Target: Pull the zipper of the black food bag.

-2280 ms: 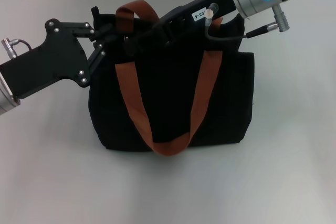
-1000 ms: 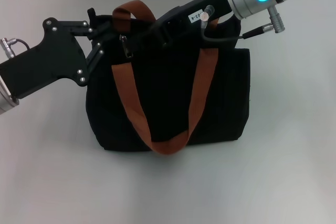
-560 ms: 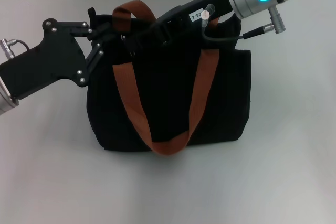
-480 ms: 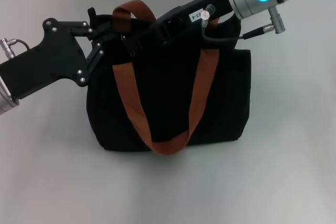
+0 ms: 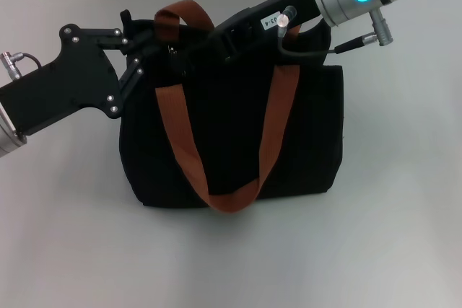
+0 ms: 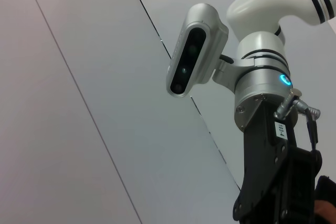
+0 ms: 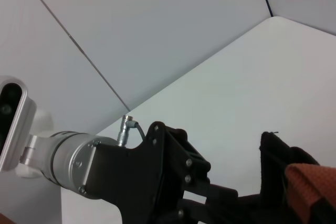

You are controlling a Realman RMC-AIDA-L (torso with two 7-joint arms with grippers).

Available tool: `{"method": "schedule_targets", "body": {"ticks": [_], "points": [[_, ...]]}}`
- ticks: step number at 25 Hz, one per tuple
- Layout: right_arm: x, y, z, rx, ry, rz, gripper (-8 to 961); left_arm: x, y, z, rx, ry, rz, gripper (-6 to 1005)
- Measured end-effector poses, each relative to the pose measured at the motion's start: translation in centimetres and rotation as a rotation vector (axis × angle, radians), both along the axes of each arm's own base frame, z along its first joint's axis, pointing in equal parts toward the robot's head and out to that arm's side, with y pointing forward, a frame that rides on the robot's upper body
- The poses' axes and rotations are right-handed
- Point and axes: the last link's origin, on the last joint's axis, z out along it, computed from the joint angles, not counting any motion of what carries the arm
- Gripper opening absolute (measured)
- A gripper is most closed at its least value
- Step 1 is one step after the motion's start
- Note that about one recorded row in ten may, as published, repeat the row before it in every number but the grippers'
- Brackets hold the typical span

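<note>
both claws, left claw and right claw, meet atop the black food bag, grips untellable

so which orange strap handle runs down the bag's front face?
The long orange-brown webbing strap handle looping down the black fabric food bag; the other orange-brown handle arches over its top.

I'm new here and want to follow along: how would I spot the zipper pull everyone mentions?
Find the big black bag standing on the pale table, with two orange-brown straps. Look along its top edge, at the end where the left tool meets it. The zipper pull is the small silvery glint there, the only metal bit on black cloth.
</note>
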Motion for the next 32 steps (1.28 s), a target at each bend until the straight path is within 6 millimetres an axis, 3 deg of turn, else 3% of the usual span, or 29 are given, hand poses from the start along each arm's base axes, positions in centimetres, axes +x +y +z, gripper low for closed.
{"method": "schedule_targets", "body": {"ticks": [17,32], "points": [[-0.31,-0.43,-0.04,-0.024,0.025,0.001,312,-0.04,-0.25,0.06,-0.001,-0.007,-0.005,68],[-0.04,-0.44,0.11,-0.027,0.023,-0.006,262,-0.08,-0.25,0.14,0.006,-0.013,0.0,69]]}}
